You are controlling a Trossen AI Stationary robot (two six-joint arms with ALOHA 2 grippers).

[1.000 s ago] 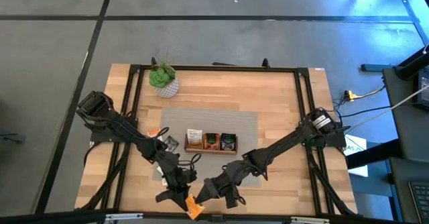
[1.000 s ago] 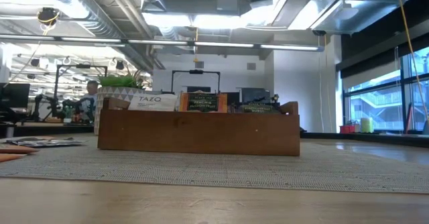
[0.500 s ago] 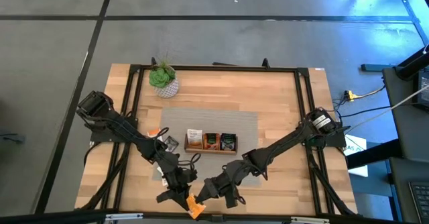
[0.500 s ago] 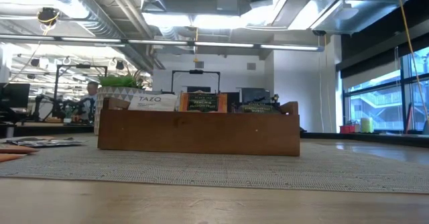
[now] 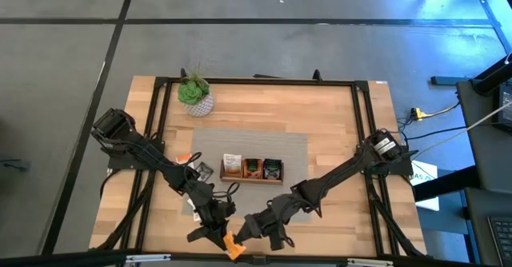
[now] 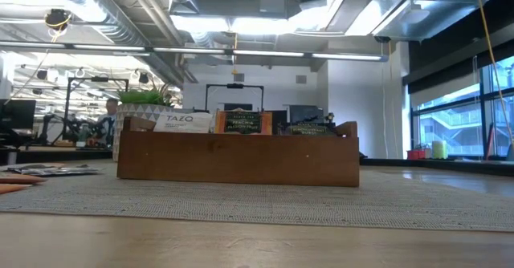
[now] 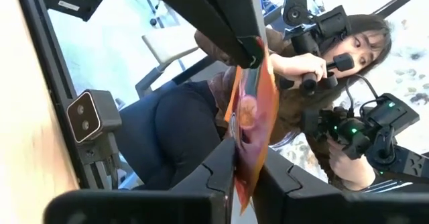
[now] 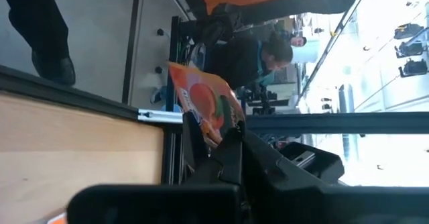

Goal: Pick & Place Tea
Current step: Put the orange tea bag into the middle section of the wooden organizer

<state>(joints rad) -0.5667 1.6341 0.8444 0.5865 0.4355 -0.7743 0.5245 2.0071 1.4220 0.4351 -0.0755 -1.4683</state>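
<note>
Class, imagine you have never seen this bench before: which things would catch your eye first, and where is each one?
First, the orange tea sachet at the table's near edge, pinched from both sides by the left gripper and the right gripper. Next, the wooden tray on the grey mat at mid-table, its three compartments holding upright sachets. Last, the green plant near the far left corner.
</note>
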